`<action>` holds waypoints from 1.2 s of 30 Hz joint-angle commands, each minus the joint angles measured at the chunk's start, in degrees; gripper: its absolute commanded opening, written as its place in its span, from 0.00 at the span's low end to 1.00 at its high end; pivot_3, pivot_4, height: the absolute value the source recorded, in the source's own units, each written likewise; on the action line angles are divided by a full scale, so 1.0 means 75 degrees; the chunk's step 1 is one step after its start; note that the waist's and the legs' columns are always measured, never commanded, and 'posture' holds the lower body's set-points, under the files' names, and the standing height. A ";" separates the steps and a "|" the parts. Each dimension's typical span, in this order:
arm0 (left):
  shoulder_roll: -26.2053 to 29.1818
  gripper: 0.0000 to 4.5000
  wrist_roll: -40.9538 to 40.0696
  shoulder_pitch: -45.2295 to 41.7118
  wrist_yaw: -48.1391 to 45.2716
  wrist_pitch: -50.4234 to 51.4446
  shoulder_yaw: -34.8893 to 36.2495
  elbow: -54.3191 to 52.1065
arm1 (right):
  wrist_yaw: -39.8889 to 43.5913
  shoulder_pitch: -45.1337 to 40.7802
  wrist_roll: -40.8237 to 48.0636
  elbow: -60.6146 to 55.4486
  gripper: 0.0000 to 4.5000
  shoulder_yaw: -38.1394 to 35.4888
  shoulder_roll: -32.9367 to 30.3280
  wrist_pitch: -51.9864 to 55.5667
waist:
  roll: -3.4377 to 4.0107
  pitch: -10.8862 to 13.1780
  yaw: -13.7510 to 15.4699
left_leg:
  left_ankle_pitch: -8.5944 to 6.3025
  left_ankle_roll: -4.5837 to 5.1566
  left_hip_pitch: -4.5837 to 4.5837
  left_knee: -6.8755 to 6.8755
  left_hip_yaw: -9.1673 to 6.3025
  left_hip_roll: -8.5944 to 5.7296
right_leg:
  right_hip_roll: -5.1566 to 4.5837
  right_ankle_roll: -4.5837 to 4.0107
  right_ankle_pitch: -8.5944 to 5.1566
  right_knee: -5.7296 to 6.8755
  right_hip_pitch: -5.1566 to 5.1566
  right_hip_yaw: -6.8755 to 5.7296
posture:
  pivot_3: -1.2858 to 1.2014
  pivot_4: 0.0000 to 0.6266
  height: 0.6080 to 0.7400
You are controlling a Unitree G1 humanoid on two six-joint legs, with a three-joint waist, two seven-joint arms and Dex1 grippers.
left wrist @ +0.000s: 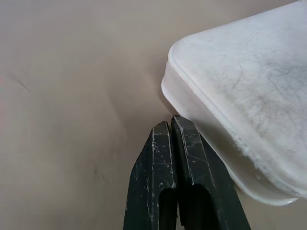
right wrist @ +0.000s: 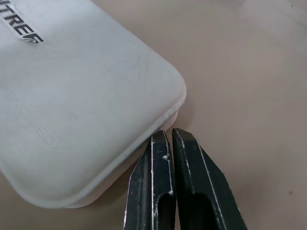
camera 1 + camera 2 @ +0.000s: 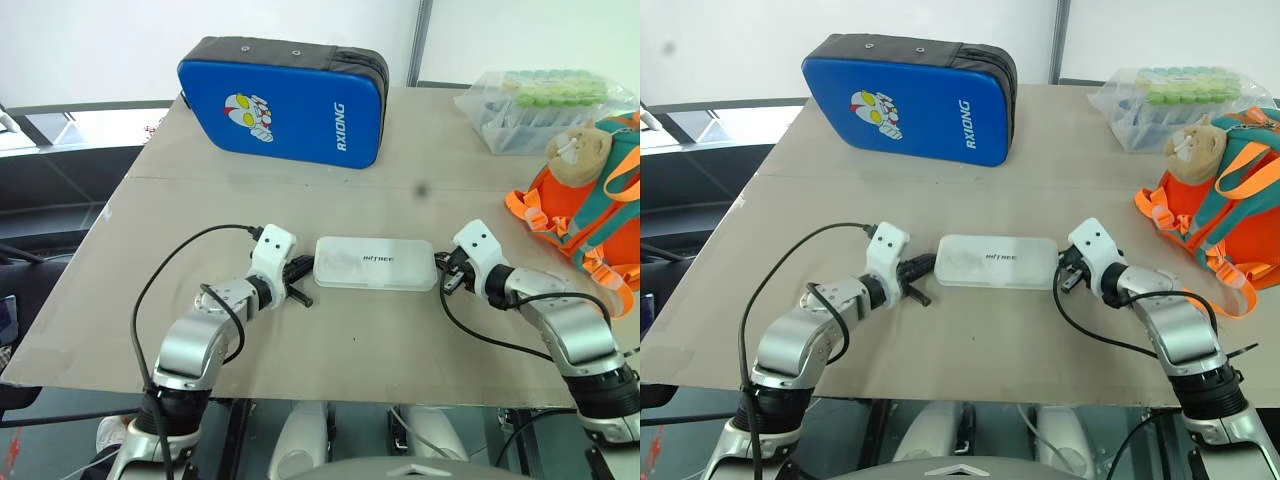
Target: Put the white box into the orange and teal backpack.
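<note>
1. Head view: the white box (image 3: 375, 263) lies flat on the counter (image 3: 330, 340) between both claws; squeeze its ends evenly before lifting toward the orange and teal backpack (image 3: 590, 200).
2. Left wrist: left claw (image 1: 171, 125), fingers together, touches the box's side.
3. Right wrist: right claw (image 2: 171, 134), fingers together, touches its edge.

Between the two grippers' scuffed, matt black plastic fingers (image 1: 165, 163) lies the flat white plastic box (image 3: 375, 263), smooth with a dull, faintly scratched sheen. It rests on a matt beige tabletop (image 3: 330, 340). Beyond the left gripper (image 3: 303, 280) stands a glossy blue padded case (image 3: 285, 102); past the right gripper (image 3: 447, 277), the orange and teal cloth backpack (image 3: 585, 195).
</note>
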 commanded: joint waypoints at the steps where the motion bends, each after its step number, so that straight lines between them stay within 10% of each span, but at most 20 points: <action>1: 0.0195 0.20 -0.0590 0.0187 -0.0309 0.0437 0.0712 -0.0103 | 0.0055 0.0073 -0.0006 -0.0220 0.00 -0.0106 -0.0076 -0.0137 | 0.0000 0.0000 -0.0006 | 0.0000 0.0000 0.0001 0.0000 0.0000 0.0000 | 0.0002 0.0000 0.0000 0.0001 0.0000 -0.0002 | 0.52 0.24 1.00; 7: 0.1092 0.82 -0.2286 0.0037 -0.1235 0.1947 0.2527 0.0577 | 0.0166 0.0027 -0.0014 -0.0076 0.00 -0.0262 -0.0244 -0.0259 | 0.0000 0.0001 -0.0046 | 0.0000 0.0000 0.0019 -0.0003 0.0010 0.0007 | 0.0025 0.0000 -0.0002 0.0012 -0.0001 -0.0007 | 0.52 0.24 1.00; 17: 0.0787 0.82 -0.4597 -0.1114 -0.1222 0.5242 0.2951 0.1176 | 0.0451 -0.0183 -0.0047 0.0017 0.00 0.0011 -0.0240 -0.0473 | -0.0006 0.0004 -0.0001 | 0.0000 0.0000 -0.0002 0.0005 0.0000 -0.0003 | 0.0012 0.0003 -0.0002 -0.0001 0.0000 -0.0021 | 0.52 0.24 1.00; 34: -0.0393 0.82 -0.4518 -0.1342 -0.1291 0.4585 0.2288 0.2015 | 0.0927 -0.0649 -0.0322 0.0549 0.00 0.1020 0.0623 -0.0894 | -0.0008 0.0002 -0.0039 | 0.0001 -0.0003 0.0030 0.0000 0.0013 0.0001 | 0.0015 -0.0001 -0.0001 0.0015 0.0009 0.0000 | 0.52 0.24 1.00; 36: -0.0461 0.64 -0.4594 -0.1218 -0.1253 0.4579 0.2441 0.1947 | 0.0947 -0.0413 -0.0299 0.0472 0.00 0.0787 0.0479 -0.1001 | -0.0007 0.0002 -0.0033 | 0.0001 -0.0003 0.0032 -0.0002 0.0013 0.0001 | 0.0012 -0.0001 -0.0001 0.0015 0.0009 0.0001 | 0.52 0.24 1.00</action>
